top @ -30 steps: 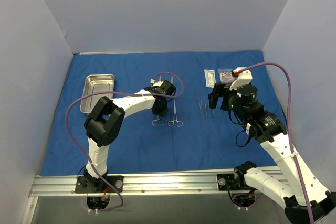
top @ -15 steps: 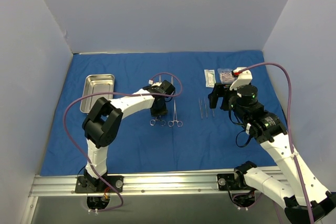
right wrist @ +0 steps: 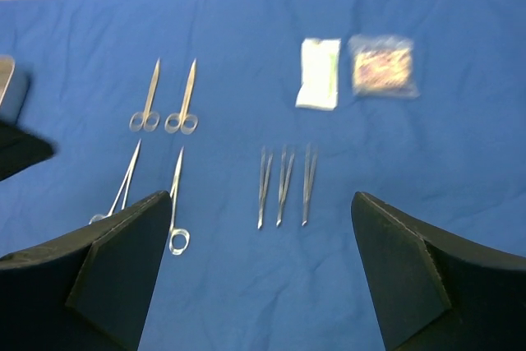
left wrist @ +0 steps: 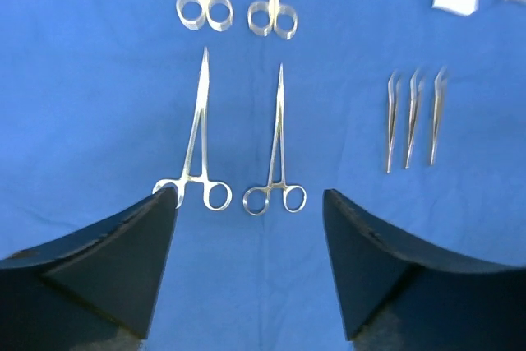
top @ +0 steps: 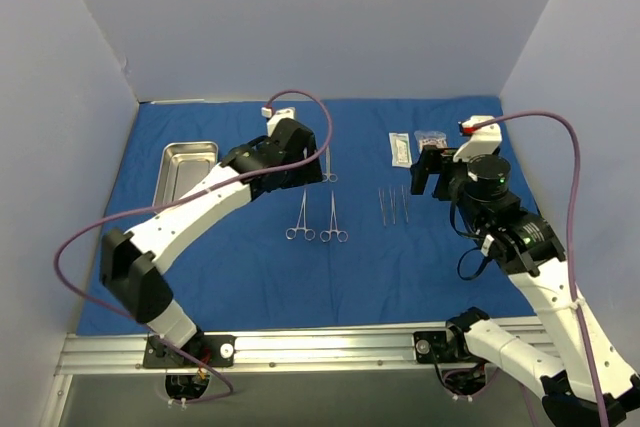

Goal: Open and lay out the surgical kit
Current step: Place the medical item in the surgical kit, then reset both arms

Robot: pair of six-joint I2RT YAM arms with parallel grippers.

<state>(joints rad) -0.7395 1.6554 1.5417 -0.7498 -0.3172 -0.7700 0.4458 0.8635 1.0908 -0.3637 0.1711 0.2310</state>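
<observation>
1. One blue cloth covers the table, spread flat with faint wrinkles. Every piece of the kit lies on it, so the opening looks done and only tidying seems left.
2. Over the tools, the left gripper hangs above the near clamps with its fingers apart and nothing between them. The right gripper hovers near the tweezers, also spread and empty.
3. At far left, well apart from the tools, sits the tray, a steel rectangle that looks empty.
4. Four scissor-handled tools make two rows. The near clamps are long and slim, with their rings toward the arms. The far pair lies just beyond them, in line. In the wrist view the left finger hides part of one ring, so any retreat is best made straight up. A sideways sweep could knock the row askew.
5. Right of the clamps, three tweezers lie side by side and parallel.
6. Beyond the tweezers are two packets side by side, a white packet and a clear packet with speckled contents.
</observation>
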